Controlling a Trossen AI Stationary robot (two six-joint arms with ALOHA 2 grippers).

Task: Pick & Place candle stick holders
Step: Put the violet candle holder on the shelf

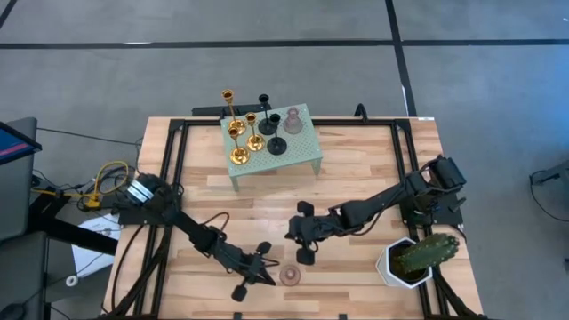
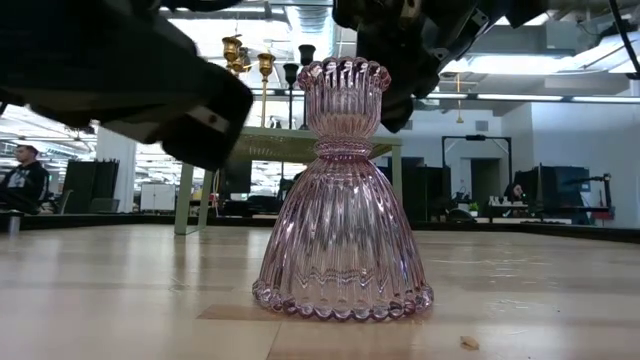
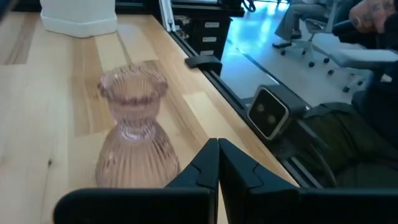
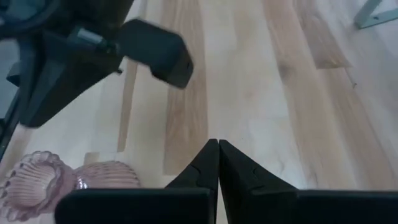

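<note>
A translucent pink glass candle stick holder [image 1: 290, 276] stands upright on its wide base on the wooden table near the front edge; it also shows in the low view [image 2: 342, 200]. My left gripper [image 1: 267, 271] is shut just to the holder's left, and in the left wrist view [image 3: 217, 144] the holder [image 3: 130, 137] stands beside the fingers, apart from them. My right gripper [image 1: 292, 229] is shut and empty above the table, a little beyond the holder [image 4: 62, 180]. Gold holders [image 1: 238, 133], black holders [image 1: 271, 120] and another pink one [image 1: 292, 118] stand on a pale green stand [image 1: 307, 147].
A green cactus in a white pot [image 1: 418, 258] stands at the table's front right. The green stand sits at the table's far middle. Bare wood [image 1: 356, 178] lies between the stand and the grippers. People and office chairs show beyond the table.
</note>
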